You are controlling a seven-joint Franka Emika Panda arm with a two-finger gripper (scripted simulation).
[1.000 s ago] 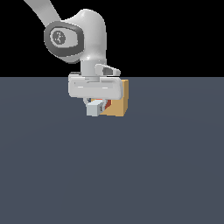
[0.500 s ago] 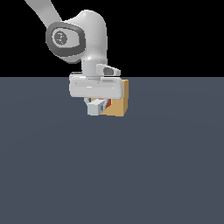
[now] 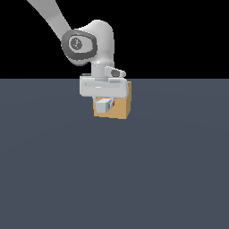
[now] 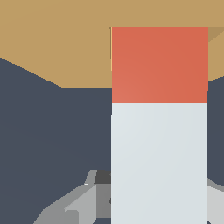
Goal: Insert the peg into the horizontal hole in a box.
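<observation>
The exterior view looks from far off, slightly downward across the worktop [image 3: 114, 179], facing the arm. The wrist view sits very close, along the peg [image 4: 159, 131] toward the box [image 4: 57, 43]; both views share these

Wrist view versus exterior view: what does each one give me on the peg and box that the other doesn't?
Only the wrist view shows the peg close up: its orange-red end reaches the box face, with the grey-white length behind it. The hole itself is hidden behind the peg.

Only the exterior view shows the arm leaning over the box, the pincer body covering part of it, and the dark floor all around.

Both show the peg meeting the tan box. Neither shows clearly how the pincer grips.
</observation>
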